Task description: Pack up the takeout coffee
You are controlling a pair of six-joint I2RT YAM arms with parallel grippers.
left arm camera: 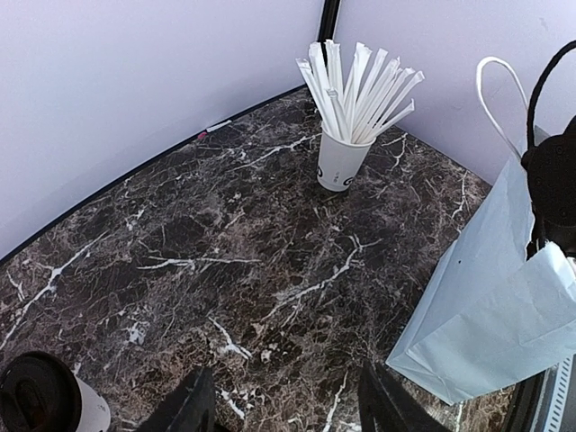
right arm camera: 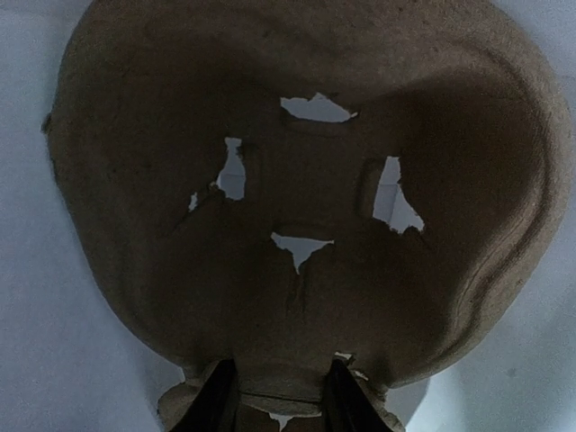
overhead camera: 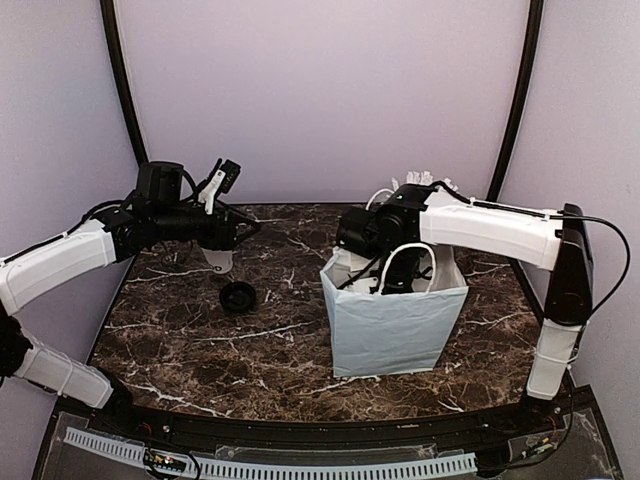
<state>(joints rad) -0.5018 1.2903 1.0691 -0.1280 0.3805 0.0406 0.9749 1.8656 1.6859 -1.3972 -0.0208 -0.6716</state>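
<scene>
The takeout coffee (left arm camera: 40,396) stands upright on the counter (overhead camera: 250,360), with its black lid on, in the lower left corner of the left wrist view. It is just beside the left jaws but outside them. Their two dark fingers (left arm camera: 193,407) stand apart at the bottom edge of that view with only bare counter between them, so these jaws are released and hold nothing. Higher in the same view, near the back corner, stands the cup of long white sticks (left arm camera: 346,135), well apart from the coffee. The white paper bag (overhead camera: 395,325) stands open at the centre right of the top view, and the right arm (overhead camera: 490,230) reaches down into its mouth. In the right wrist view the right jaws are clenched on the lower rim of the brown pulp cup carrier (right arm camera: 297,180), which fills almost the whole frame. I judge that the step in hand is to put the carrier into the bag, and the coffee is not yet picked up. The next move probably calls for the carrier to sit flat on the bag's bottom before the right jaws let go. Then the left jaws must come around the cup's body, under the lid, keep it upright, and carry it over the bag's rim without pushing the thin paper walls.
</scene>
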